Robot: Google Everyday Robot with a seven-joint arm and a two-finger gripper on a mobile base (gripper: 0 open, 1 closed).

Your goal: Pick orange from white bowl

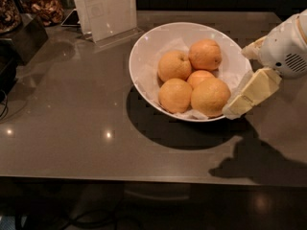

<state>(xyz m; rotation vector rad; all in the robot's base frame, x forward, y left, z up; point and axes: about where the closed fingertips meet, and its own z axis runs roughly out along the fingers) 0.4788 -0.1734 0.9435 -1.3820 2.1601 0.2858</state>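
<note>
The white bowl (pixel 144 56), lined with white paper, stands on the dark table and holds five oranges. The orange (pixel 210 97), the largest, lies at the front right of the bowl, with the four smaller ones behind it and to its left. My gripper (pixel 240 82) comes in from the right at the bowl's right rim, open and empty. Its lower cream finger (pixel 249 94) lies right beside the orange. The upper finger (pixel 252 49) is over the rim further back.
A clear sign holder (pixel 108 8) stands behind the bowl at the back left. A black box (pixel 21 35) and a pile of brown items (pixel 43 6) sit at the far left. The table's front edge (pixel 144 178) runs across the lower frame.
</note>
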